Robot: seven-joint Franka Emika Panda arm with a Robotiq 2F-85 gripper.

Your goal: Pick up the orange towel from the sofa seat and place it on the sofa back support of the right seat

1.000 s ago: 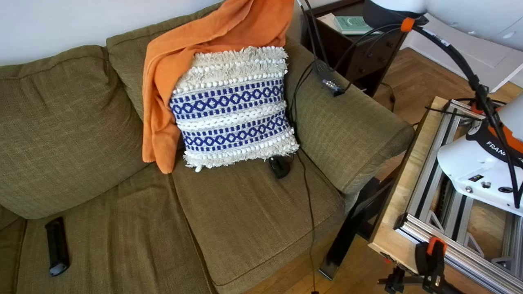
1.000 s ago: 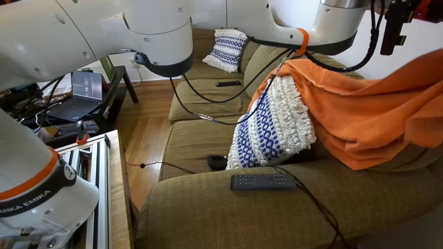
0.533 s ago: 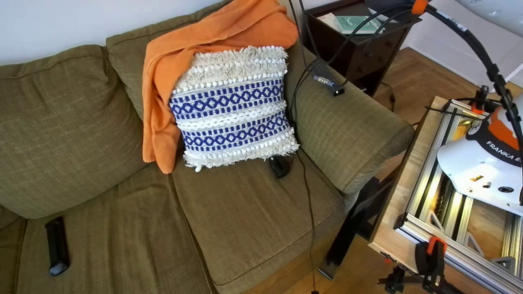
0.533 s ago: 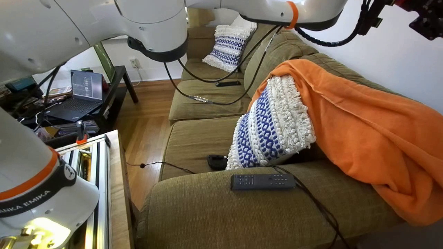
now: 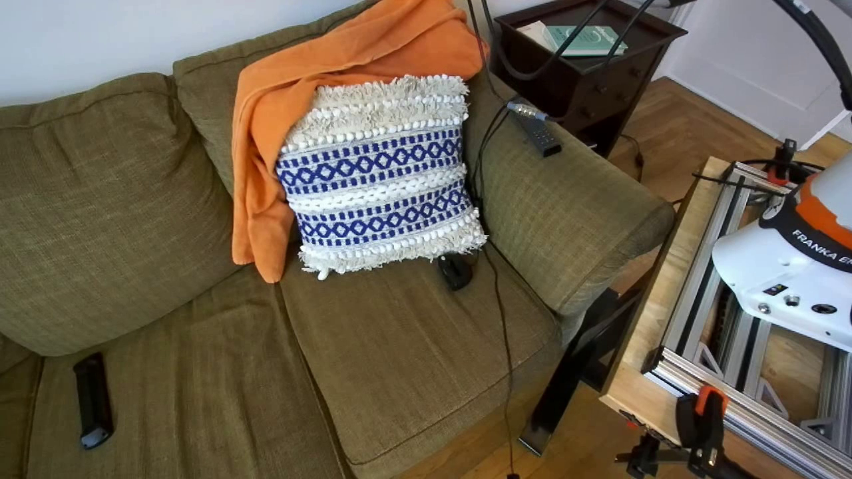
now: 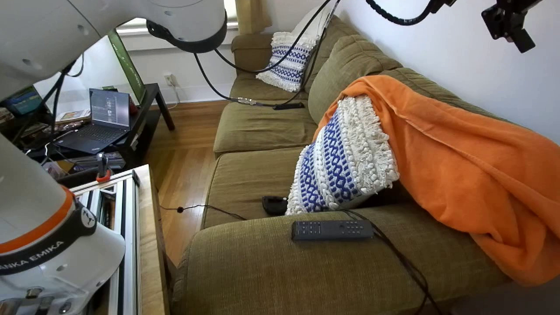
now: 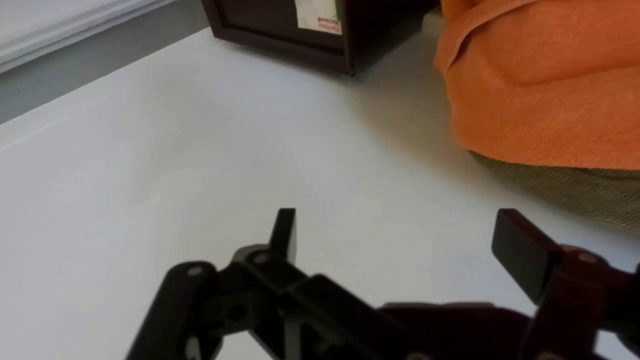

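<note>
An orange towel (image 6: 472,162) drapes the sofa back (image 5: 206,86) here, beside a fringed cushion (image 5: 383,173); the robot arm (image 6: 188,19) holds its jaws spread wide, clear of the towel.

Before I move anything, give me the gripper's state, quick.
Gripper: open, jaws wide apart with nothing between them; the orange towel lies draped over the sofa back, out of its hold.
</note>
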